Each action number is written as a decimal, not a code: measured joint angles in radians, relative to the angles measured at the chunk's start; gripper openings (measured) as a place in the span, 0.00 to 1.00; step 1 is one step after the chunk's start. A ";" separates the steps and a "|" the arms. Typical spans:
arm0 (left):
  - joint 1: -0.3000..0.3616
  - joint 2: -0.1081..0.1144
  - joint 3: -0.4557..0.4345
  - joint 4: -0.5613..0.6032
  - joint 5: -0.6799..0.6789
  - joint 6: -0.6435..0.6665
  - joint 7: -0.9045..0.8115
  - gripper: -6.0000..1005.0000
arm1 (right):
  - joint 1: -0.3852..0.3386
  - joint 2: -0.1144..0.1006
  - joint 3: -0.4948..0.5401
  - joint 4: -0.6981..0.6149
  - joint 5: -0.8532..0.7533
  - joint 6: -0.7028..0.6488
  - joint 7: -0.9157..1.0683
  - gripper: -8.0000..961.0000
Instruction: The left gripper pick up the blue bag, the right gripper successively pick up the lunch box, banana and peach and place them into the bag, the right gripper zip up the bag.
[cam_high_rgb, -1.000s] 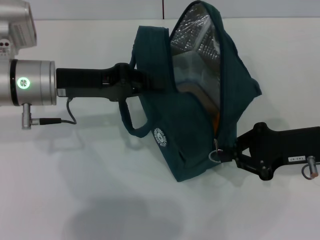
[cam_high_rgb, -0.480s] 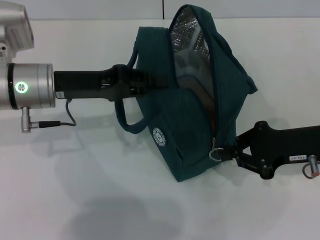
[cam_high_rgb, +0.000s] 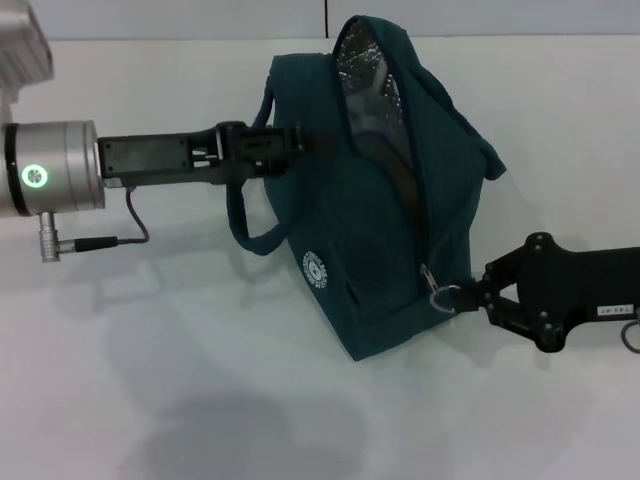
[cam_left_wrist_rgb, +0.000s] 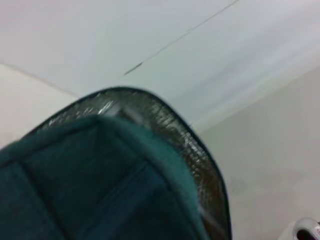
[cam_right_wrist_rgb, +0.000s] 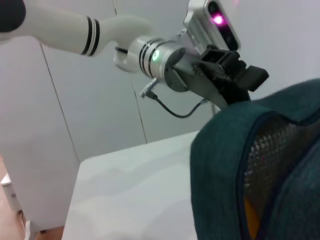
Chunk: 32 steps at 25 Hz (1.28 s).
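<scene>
The blue bag stands tilted on the white table, its zipper partly drawn so only a narrow strip of silver lining shows. My left gripper is opening at the bag's upper side. My right gripper is shut on the metal ring zipper pull low on the bag's front edge. In the right wrist view the bag's rim is close, with an orange sliver, probably the banana, inside. The left wrist view shows the bag's top. The lunch box and peach are hidden.
One strap handle hangs in a loop under my left gripper. The white table spreads around the bag, and a pale wall with a vertical seam rises behind it.
The bag's opening has narrowed and the bag sits more upright. My left gripper rose a little. My right gripper shifted right and slightly up with the zipper pull.
</scene>
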<state>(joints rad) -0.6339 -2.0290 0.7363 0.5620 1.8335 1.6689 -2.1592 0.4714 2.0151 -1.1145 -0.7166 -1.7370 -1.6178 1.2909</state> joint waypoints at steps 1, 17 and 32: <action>0.000 0.000 0.000 0.000 0.000 0.000 0.000 0.55 | -0.006 0.000 0.001 -0.007 0.012 -0.006 0.000 0.01; 0.091 -0.011 -0.049 0.000 -0.168 -0.002 0.299 0.88 | 0.039 0.002 0.062 -0.023 0.115 -0.029 -0.027 0.01; 0.184 -0.003 -0.045 0.001 -0.240 0.015 0.390 0.88 | 0.121 0.002 0.060 -0.072 0.210 0.044 -0.029 0.01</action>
<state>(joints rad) -0.4502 -2.0321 0.6911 0.5634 1.5936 1.6837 -1.7694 0.5922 2.0169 -1.0550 -0.7881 -1.5267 -1.5737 1.2624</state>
